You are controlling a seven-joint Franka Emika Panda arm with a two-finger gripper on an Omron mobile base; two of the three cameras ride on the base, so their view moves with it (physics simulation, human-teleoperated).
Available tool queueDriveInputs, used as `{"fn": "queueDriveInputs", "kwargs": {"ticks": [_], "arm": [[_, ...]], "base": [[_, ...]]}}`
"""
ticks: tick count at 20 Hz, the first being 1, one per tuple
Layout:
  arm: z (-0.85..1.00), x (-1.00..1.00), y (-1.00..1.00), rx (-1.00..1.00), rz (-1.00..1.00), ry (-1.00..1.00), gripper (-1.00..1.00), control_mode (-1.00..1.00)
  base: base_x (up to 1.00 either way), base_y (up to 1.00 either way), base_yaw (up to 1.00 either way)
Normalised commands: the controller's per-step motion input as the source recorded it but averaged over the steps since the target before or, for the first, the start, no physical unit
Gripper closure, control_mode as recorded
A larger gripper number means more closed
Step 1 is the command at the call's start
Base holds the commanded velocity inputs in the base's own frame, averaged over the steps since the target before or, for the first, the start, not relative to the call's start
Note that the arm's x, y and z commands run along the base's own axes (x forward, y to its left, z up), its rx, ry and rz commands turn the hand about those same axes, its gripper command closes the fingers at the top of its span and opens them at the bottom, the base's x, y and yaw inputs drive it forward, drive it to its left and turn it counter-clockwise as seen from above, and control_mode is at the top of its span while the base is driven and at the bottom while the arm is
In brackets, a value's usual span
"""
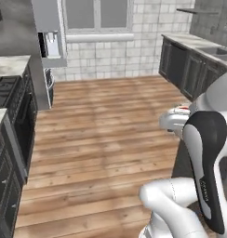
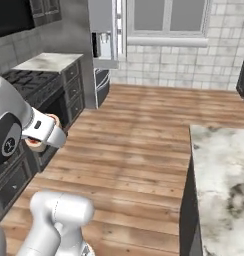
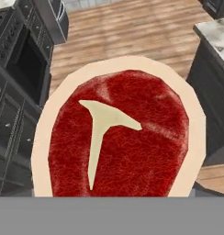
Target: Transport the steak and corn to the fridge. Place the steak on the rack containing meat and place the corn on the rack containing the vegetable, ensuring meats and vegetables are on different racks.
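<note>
Filling the hand view, steak (image 3: pixel 118 137) grasped in end effector (image 2: pixel 39 145), above wooden floor (image 3: pixel 132 27).

Around me: wood plank floor (image 1: pixel 101 135), tiled far wall (image 1: pixel 134 58) with window (image 1: pixel 96 16), dark cabinets (image 1: pixel 187 69) right, stove (image 2: pixel 29 82) left.

Home kitchen, black stove (image 1: pixel 7 90), fridge (image 1: pixel 49 32), sink counter (image 1: pixel 199 44), tiled wall (image 1: pixel 110 58)

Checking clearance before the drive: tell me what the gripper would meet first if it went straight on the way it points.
The steak, right in front of the hand camera; beyond it, probably the wooden floor.
</note>
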Motion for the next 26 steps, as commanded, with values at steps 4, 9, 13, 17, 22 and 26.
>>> {"fn": "queueDriveInputs", "kwargs": {"ticks": [4,9,13,17,22,26], "arm": [[0.0,0.0,0.0,0.0,0.0,0.0,1.0,1.0],[0.0,0.0,0.0,0.0,0.0,0.0,1.0,1.0],[0.0,0.0,0.0,0.0,0.0,0.0,1.0,1.0],[0.0,0.0,0.0,0.0,0.0,0.0,1.0,1.0],[0.0,0.0,0.0,0.0,0.0,0.0,1.0,1.0],[0.0,0.0,0.0,0.0,0.0,0.0,1.0,1.0]], "base": [[1.0,0.6,0.0],[1.0,-0.11,0.04],[1.0,-0.32,0.06],[1.0,-0.13,0.05],[1.0,-0.21,0.03],[1.0,-0.25,0.03]]}}
